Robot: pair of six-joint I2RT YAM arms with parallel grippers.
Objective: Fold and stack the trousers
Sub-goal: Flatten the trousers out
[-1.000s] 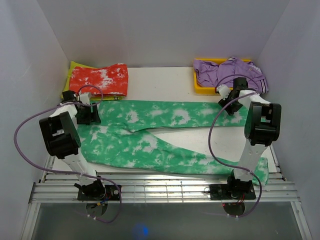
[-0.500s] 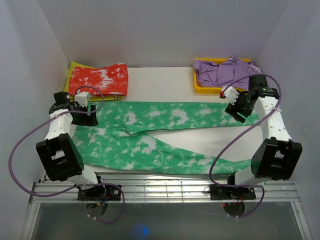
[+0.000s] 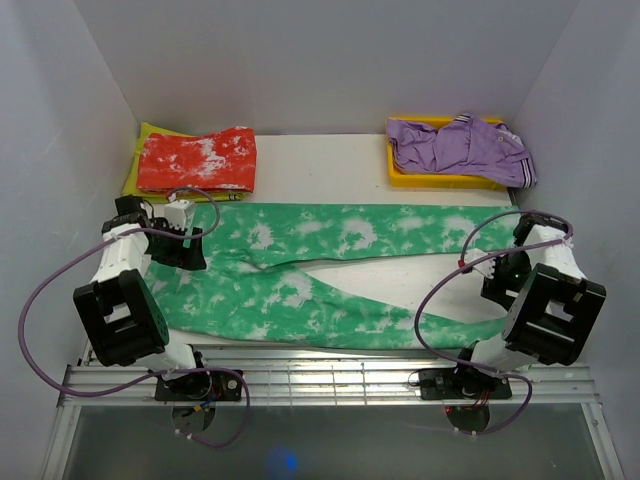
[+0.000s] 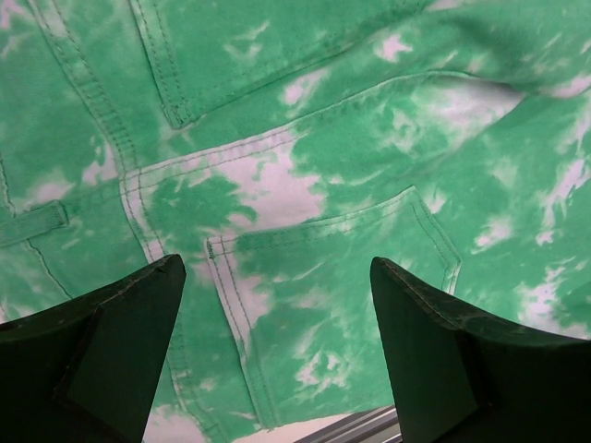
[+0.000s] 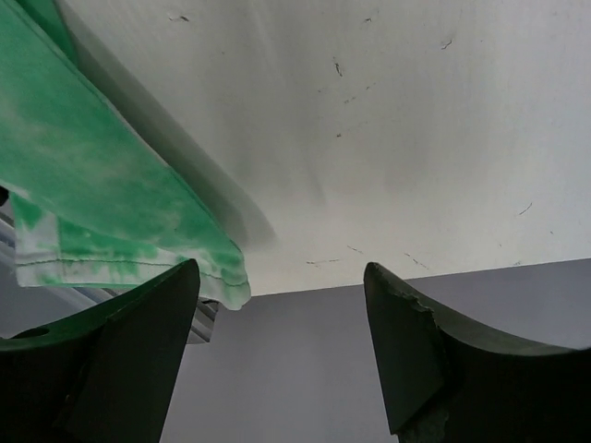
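The green trousers (image 3: 330, 270) with white blotches lie flat across the table, waist at the left and both legs running right. My left gripper (image 3: 188, 248) hovers over the waist end. In the left wrist view it (image 4: 277, 355) stands open above the seat and a back pocket (image 4: 323, 258), with nothing between the fingers. My right gripper (image 3: 500, 288) is at the right, by the leg ends. In the right wrist view it (image 5: 282, 355) is open and empty, with a leg hem (image 5: 120, 212) lying left of it on the white table.
A folded red-and-white garment (image 3: 197, 158) lies on a yellow cloth at the back left. A yellow tray (image 3: 430, 182) at the back right holds a purple garment (image 3: 460, 142). A metal rail (image 3: 320, 375) runs along the near edge. Grey walls close in both sides.
Both grippers have opened wider and come away from the trousers. The right arm swung from the far leg's end back toward the near right. The left gripper shifted slightly nearer.
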